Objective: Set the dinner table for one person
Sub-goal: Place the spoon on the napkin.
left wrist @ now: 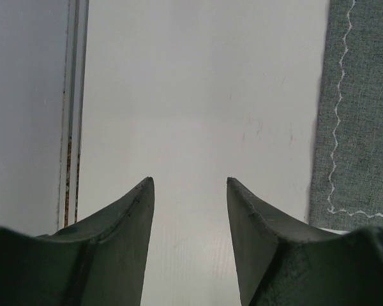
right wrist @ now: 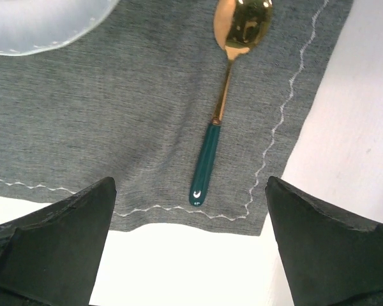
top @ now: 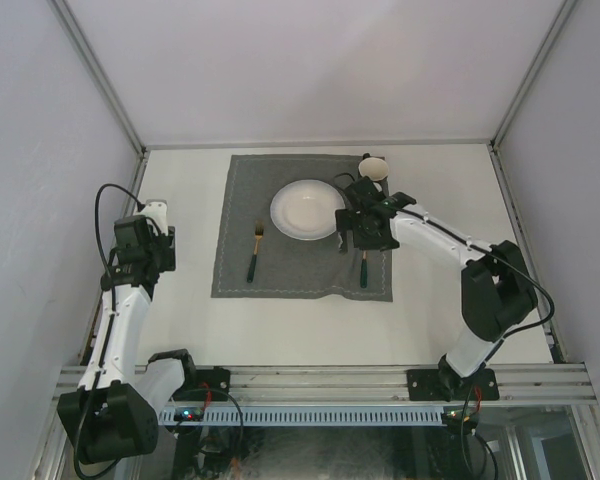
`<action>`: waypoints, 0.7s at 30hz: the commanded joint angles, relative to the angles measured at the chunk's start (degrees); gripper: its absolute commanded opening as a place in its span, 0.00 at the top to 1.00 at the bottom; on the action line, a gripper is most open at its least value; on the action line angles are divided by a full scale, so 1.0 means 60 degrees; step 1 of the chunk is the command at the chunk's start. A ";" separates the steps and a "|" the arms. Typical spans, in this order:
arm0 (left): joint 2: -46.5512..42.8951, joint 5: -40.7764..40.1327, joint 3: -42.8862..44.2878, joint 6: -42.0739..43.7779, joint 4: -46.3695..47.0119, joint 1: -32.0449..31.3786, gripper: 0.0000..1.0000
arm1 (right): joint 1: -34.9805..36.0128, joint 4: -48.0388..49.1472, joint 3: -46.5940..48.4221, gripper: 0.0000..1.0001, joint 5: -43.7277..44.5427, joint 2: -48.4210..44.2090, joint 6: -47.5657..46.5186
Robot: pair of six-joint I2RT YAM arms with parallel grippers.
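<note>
The dinner table [top: 450, 300] is an off-white top with a grey stitched mat [top: 280, 275] in its middle. On the mat sit a white plate [top: 306, 209], a fork [top: 255, 250] to its left and a gold spoon with a green handle [right wrist: 207, 166] to its right. My right gripper [right wrist: 190, 185] hovers wide open over the spoon's handle end, near the mat's front right corner, touching nothing. The spoon [top: 363, 272] lies flat and free. My left gripper [left wrist: 190, 185] hangs partly open and empty over bare table, left of the mat [left wrist: 364, 95].
A small black cup, white inside [top: 375, 168], stands at the mat's far right corner, just behind the right arm. Aluminium rails [left wrist: 73, 95] edge the table, close to my left gripper. White walls enclose the left, right and back sides.
</note>
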 commanded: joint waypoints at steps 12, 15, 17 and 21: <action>-0.0302 0.0258 0.0105 0.0111 0.0114 0.0083 0.46 | 0.0042 -0.0313 -0.1041 0.02 -0.0529 -0.0143 -0.0697; -0.0319 0.0249 0.0080 0.0126 0.0127 0.0091 0.46 | 0.0046 -0.0535 -0.1139 0.20 -0.0387 -0.0264 -0.0898; -0.0290 0.0243 0.0053 0.0133 0.0156 0.0091 0.47 | -0.0018 -0.0570 -0.1241 0.26 -0.0276 -0.0504 -0.1021; -0.0167 0.0264 0.0065 0.0135 0.0200 0.0090 0.47 | -0.0147 -0.0457 -0.1579 0.26 -0.0205 -0.1073 -0.1059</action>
